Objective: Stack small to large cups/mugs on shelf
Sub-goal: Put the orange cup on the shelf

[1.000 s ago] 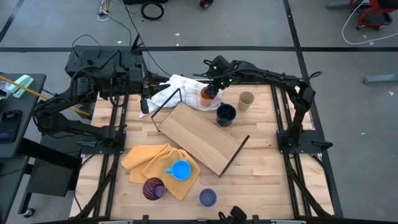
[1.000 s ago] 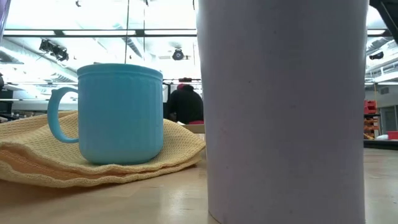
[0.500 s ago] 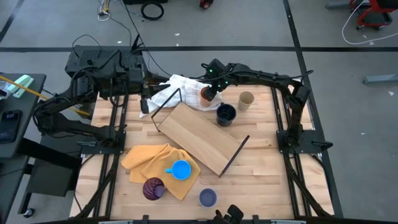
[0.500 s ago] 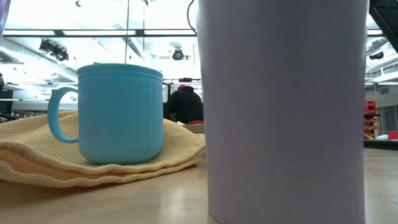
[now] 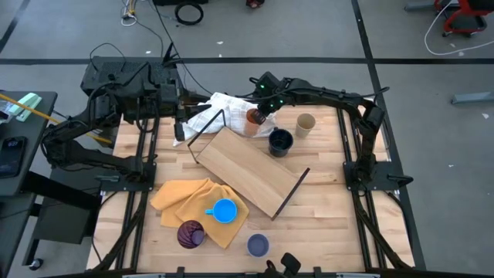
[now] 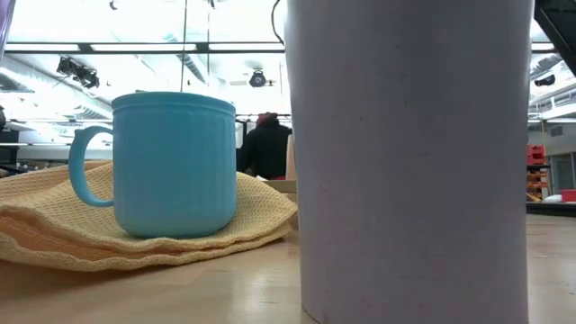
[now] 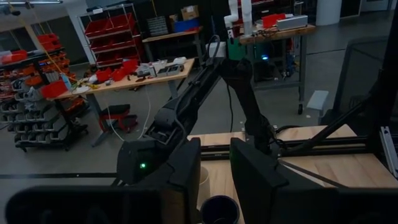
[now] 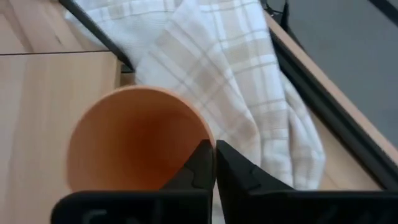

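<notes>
Right pincer (image 5: pixel 258 116) is at the far side of the tabletop (image 5: pixel 324 224), clenched on the rim of the orange cup (image 5: pixel 253 117). Right wrist view shows both fingers (image 8: pixel 231 168) pinched together on the cup's edge, cup mouth (image 8: pixel 140 140) facing the camera, over the white checked cloth (image 8: pixel 211 74) and just beside the far corner of the shelf (image 8: pixel 56 118).

Shelf (image 5: pixel 251 168) lies diagonally mid-tabletop, light wood board on a black wire frame, nothing on it.

Other cups:
- dark navy mug (image 5: pixel 280 142), close to the shelf's far-right edge
- tan cup (image 5: pixel 306 123), just beside the navy mug, toward the right arm's base
- bright blue mug (image 5: pixel 224 210) with handle, on the yellow-orange cloth (image 5: pixel 177 197), near-left
- dark purple cup (image 5: pixel 191 234), at the cloth's near edge
- pale lavender-blue cup (image 5: pixel 258 245), near edge, alone on bare wood

Low view: lavender-blue cup (image 6: pixel 409 153) fills nearly half of the frame, blue mug (image 6: pixel 175 162) upright on the cloth (image 6: pixel 54 225). A person (image 6: pixel 266 148) in dark clothes stands in the room behind.

Left pincer (image 7: pixel 211 180) is parked at the far-left, over the edge of the tabletop, fingers apart, grasping nothing.
</notes>
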